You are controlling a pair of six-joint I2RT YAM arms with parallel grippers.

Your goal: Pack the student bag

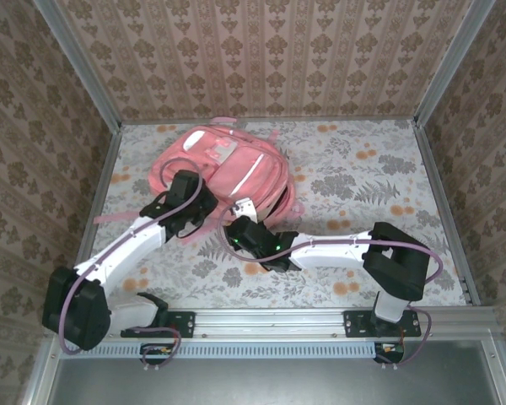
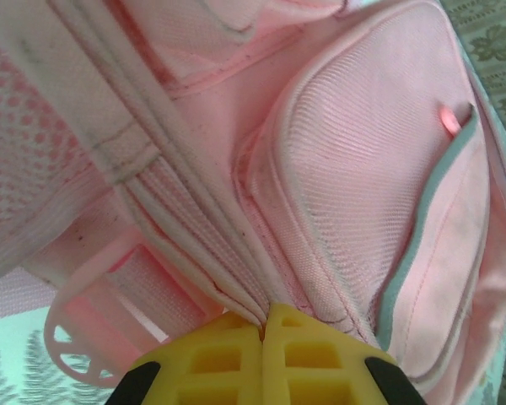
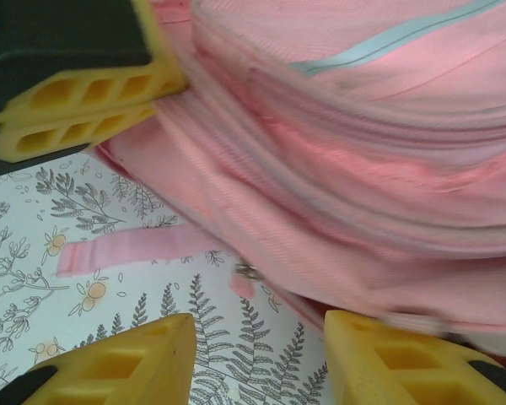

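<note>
Lying flat on the floral-print table, the student bag sits toward the far left of the surface, its front pockets facing up and its pink straps spilling out past its left and near edges.

The left gripper meets the bag at its near-left edge. Its yellow fingers are pressed together, and a gathered fold of pink fabric and strap webbing is pinched between the tips. In the right wrist view the same pair of fingers lies flat against each other right at the bag's edge.

The right gripper hovers just off the bag's near edge, low over the tablecloth. Its jaws stand moderately apart, with bare floral cloth between them and nothing in their grip.

A loose pink strap lies on the cloth just beside the bag, and a small metal zip pull hangs from the bag's lower seam.

On the bag's front pocket, pale grey-blue piping follows the zip line, with a pink zip tab at its upper end. White trim patches show on the bag's upper face. A small white piece shows at the bag's near edge; any print on it is too small to read.
</note>
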